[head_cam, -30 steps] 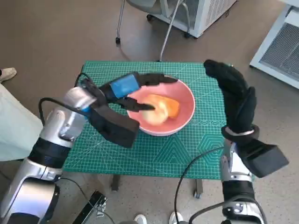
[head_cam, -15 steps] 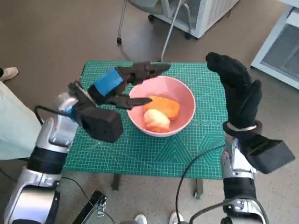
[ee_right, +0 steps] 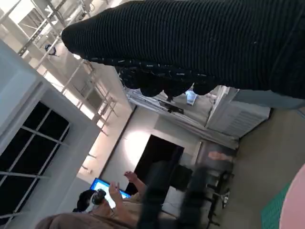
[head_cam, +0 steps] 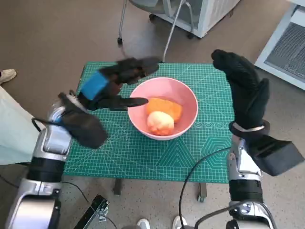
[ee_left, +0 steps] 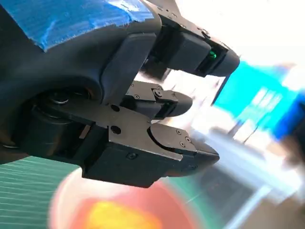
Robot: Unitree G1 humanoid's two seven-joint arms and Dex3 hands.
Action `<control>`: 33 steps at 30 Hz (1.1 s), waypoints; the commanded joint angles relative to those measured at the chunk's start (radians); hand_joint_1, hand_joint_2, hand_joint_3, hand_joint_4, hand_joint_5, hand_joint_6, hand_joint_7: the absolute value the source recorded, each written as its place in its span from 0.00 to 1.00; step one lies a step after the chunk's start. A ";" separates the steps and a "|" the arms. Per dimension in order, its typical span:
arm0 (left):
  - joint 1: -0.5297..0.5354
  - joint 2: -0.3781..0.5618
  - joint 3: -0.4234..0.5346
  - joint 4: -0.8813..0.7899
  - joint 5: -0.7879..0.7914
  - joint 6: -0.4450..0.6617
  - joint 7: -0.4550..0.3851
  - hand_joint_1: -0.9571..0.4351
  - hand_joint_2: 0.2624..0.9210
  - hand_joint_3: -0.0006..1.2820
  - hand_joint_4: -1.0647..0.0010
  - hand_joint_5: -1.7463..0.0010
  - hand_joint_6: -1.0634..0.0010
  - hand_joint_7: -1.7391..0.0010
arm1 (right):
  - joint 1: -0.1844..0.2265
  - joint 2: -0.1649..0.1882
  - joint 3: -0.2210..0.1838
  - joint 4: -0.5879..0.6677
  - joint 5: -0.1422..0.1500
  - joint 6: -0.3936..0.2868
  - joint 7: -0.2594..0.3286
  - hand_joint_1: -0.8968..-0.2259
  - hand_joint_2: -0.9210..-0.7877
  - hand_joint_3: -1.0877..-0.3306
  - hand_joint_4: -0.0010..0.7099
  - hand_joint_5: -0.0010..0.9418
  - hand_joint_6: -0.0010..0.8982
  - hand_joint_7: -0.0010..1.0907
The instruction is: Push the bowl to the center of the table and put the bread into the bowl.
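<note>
The left hand [head_cam: 112, 83] hovers just left of the bowl [head_cam: 183, 93], fingers spread and holding nothing. The bowl sits near the middle of the table [head_cam: 143, 157], so the push looks done. The bread [head_cam: 164, 114] lies inside the bowl, an orange piece and a paler one, though whether they are two pieces is hard to tell. The right hand [head_cam: 243, 90] stands upright to the bowl's right, flat and empty. Little seems left beyond drawing the arms away.
</note>
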 commanded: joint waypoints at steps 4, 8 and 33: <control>0.082 -0.107 0.090 -0.072 -0.185 0.009 0.027 0.65 1.00 0.08 0.54 0.98 0.48 0.96 | -0.024 -0.011 -0.003 0.010 -0.040 0.010 -0.034 0.66 0.00 0.69 0.68 0.00 0.19 0.84; 0.120 -0.149 0.104 -0.097 -0.199 -0.023 0.061 0.71 1.00 0.10 0.55 0.98 0.50 0.96 | -0.050 -0.007 -0.001 0.026 -0.041 0.017 -0.042 0.66 0.00 0.69 0.68 0.00 0.19 0.84; 0.175 -0.210 0.128 -0.129 -0.195 -0.055 0.116 0.72 1.00 0.18 0.54 0.97 0.52 0.94 | -0.090 0.019 -0.001 0.071 -0.044 0.030 -0.070 0.67 0.00 0.72 0.70 0.01 0.24 0.78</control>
